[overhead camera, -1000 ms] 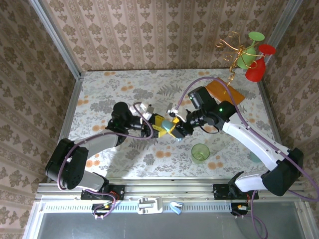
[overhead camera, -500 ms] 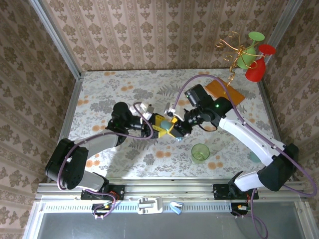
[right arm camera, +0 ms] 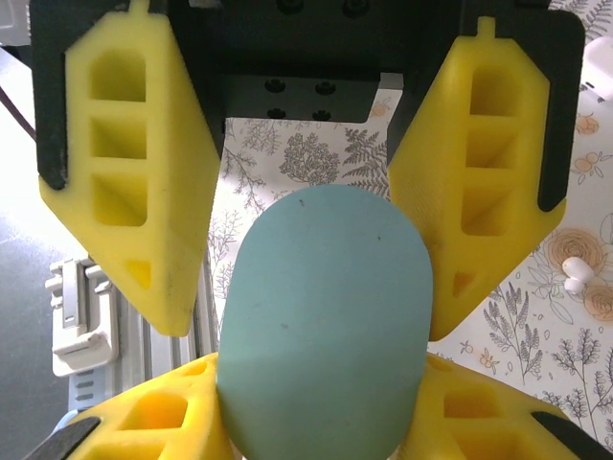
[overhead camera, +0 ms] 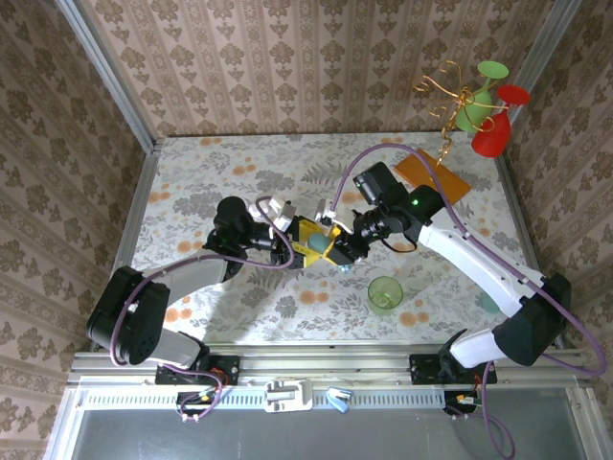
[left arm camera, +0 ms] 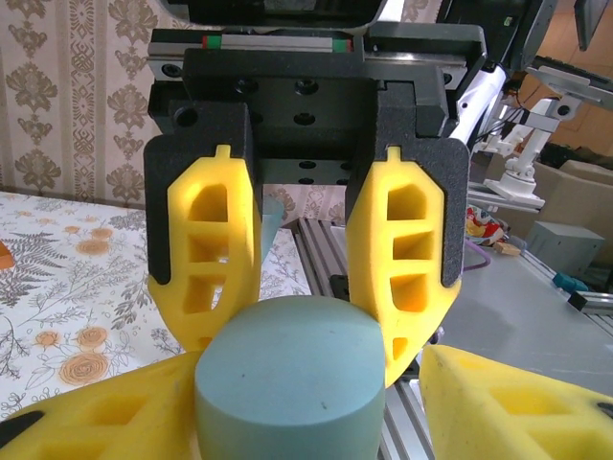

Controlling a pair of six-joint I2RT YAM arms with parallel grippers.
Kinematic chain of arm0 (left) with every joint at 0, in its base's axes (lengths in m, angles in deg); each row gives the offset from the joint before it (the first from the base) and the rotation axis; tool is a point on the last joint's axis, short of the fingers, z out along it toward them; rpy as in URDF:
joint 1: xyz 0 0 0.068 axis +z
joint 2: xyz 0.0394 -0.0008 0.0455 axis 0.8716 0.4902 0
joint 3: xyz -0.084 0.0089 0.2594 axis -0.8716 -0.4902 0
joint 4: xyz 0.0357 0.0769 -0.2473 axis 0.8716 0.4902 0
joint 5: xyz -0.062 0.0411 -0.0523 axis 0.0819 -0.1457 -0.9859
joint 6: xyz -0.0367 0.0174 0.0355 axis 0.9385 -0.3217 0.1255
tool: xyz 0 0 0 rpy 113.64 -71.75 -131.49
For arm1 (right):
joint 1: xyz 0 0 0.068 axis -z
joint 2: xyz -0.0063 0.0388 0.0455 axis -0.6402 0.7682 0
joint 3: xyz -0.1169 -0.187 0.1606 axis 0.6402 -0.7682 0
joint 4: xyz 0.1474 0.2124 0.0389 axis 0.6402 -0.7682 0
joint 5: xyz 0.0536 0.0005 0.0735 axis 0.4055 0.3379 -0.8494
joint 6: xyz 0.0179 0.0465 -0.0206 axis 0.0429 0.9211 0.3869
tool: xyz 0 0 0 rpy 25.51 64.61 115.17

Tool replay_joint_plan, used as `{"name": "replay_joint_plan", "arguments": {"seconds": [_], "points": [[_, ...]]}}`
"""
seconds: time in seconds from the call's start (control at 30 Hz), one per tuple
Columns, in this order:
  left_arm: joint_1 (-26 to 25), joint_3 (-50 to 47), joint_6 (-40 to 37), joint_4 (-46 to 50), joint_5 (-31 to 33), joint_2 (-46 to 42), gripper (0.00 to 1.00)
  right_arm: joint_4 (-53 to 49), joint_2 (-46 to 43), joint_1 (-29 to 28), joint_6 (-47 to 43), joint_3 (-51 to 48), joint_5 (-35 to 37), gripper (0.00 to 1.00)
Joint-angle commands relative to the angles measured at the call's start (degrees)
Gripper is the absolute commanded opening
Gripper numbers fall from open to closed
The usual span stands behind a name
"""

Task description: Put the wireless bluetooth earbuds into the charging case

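A pale blue pebble-shaped charging case hangs above the middle of the table between both grippers, lid closed. My right gripper is shut on the case, its yellow fingers pressing both sides. My left gripper faces it from the left and is open, with a gap between its finger and the case. One small white earbud lies on the flowered table beyond the case.
A green cup stands just right of the grippers. An orange sheet lies at the back right beside a wire stand with green and red shapes. A small white mount sits on the left wrist.
The left gripper's jaws have spread apart around the case. The right arm has shifted slightly left, still holding the case.
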Motion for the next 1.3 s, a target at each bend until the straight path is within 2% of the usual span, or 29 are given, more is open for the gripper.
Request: {"name": "replay_joint_plan", "arguments": {"seconds": [0.0, 0.5, 1.27], "points": [[-0.3, 0.4, -1.0, -0.8, -1.9, 0.3, 0.59, -0.1, -1.5, 0.0, -0.1, 0.7, 0.5, 0.17], [-0.4, 0.2, -2.6, 0.8, -1.9, 0.2, 0.58, 3.0, -4.1, 0.6, 1.3, -1.2, 0.4, 0.17], [-0.5, 0.5, -1.5, 0.9, -1.5, -0.4, 0.56, 0.7, -0.2, 0.6, 0.4, 0.3, -0.5, 0.17]]}}
